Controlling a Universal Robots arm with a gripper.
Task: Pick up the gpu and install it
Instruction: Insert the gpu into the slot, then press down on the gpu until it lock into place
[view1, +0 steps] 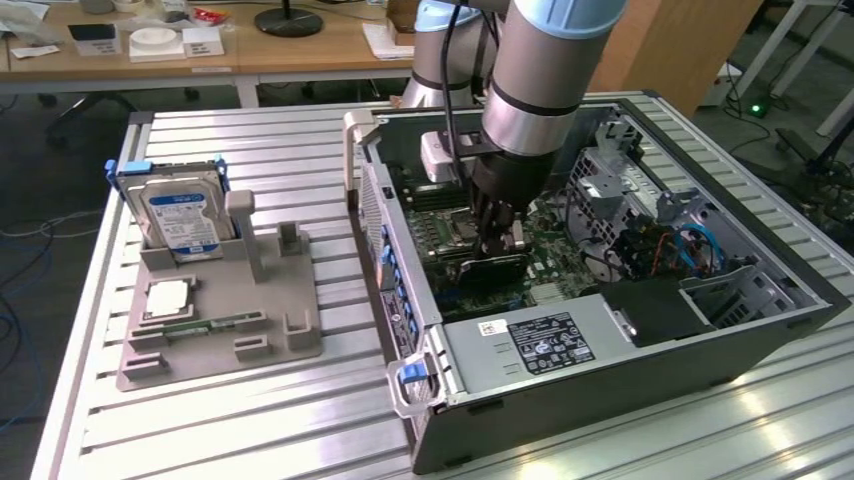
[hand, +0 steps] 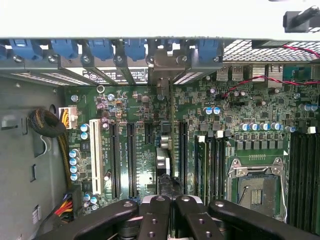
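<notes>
Gripping the gpu (hand: 171, 130) edge-on, the closed gripper (hand: 170, 205) hangs inside the computer case (view1: 747, 330), over its motherboard (hand: 250, 125).

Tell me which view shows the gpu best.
The wrist view: the gpu appears edge-on, standing over the motherboard slots, running from the gripper up to the rear brackets. In the exterior view the gpu is a dark slab beneath the gripper, partly covered by the arm.

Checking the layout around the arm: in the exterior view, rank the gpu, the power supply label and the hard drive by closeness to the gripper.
1. gpu, at the gripper, over the motherboard.
2. power supply label, at the case's near edge.
3. hard drive, upright in the holder on the exterior view's left.
</notes>
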